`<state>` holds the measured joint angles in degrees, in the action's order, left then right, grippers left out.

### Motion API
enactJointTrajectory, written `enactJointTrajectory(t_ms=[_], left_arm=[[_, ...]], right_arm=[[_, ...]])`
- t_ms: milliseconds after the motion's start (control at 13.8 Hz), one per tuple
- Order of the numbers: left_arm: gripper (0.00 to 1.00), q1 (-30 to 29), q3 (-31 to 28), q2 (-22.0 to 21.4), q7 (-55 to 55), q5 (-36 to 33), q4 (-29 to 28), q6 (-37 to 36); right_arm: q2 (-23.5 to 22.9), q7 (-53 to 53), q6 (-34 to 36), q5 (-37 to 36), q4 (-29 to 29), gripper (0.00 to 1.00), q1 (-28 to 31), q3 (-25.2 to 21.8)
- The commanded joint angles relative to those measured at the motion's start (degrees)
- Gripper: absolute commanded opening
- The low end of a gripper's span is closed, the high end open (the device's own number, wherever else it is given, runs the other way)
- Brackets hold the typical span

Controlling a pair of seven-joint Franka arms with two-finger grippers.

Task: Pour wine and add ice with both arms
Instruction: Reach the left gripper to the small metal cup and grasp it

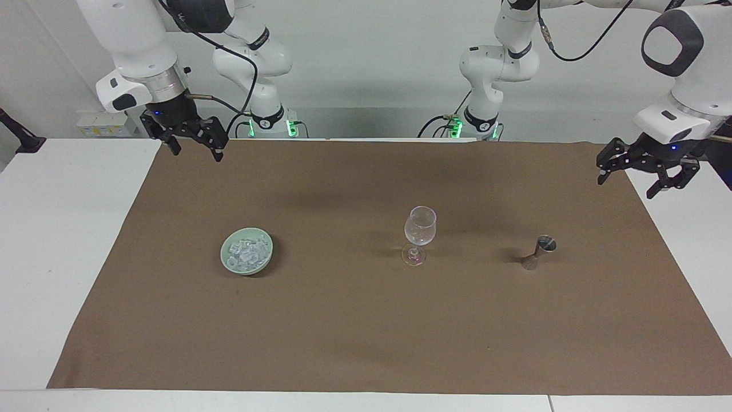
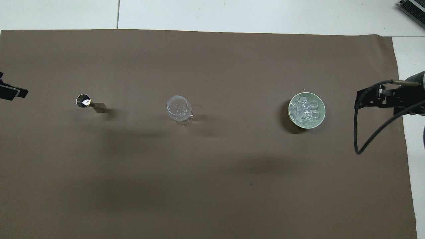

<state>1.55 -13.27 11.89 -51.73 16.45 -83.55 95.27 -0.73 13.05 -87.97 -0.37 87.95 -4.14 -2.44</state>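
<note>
Standing unlabelled, wine glass (image 1: 420, 225), jigger (image 1: 539, 250), ice (image 1: 247, 252)

- Brown cloth (image 1: 366, 320) covers most of the white table (image 1: 51, 240).
- Grey device (image 2: 413, 8) lies on the table, just off the cloth's corner.

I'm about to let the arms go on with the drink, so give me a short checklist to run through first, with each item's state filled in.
1. Wine glass upright on the brown cloth: ok.
2. Ice heaped in the green bowl: ok.
3. Metal measuring cup upright, toward the left arm's end: ok.
4. Left gripper open, holding nothing, over the cloth's edge: ok.
5. Right gripper open, holding nothing: ok.
6. Wine in the measuring cup: cannot tell.
</note>
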Motion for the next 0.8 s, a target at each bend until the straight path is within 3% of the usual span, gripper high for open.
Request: enactJointTrajectory(t_ms=[0, 362, 725], left_arm=[[1.00, -6.3, 0.3, 4.4, -17.0, 11.2, -0.8, 0.9], [1.00, -10.5, 0.5, 8.5, -34.9, 23.5, -4.9, 0.4], [1.00, -14.3, 0.6, 15.2, -57.0, 36.3, -7.3, -5.8]], right_arm=[[0.8, -1.1, -0.6, 1.4, 1.1, 1.00, 0.4, -0.1], [0.8, -1.1, -0.6, 1.4, 1.1, 1.00, 0.4, -0.1], [0.8, -1.1, -0.6, 1.4, 1.1, 1.00, 0.4, -0.1]])
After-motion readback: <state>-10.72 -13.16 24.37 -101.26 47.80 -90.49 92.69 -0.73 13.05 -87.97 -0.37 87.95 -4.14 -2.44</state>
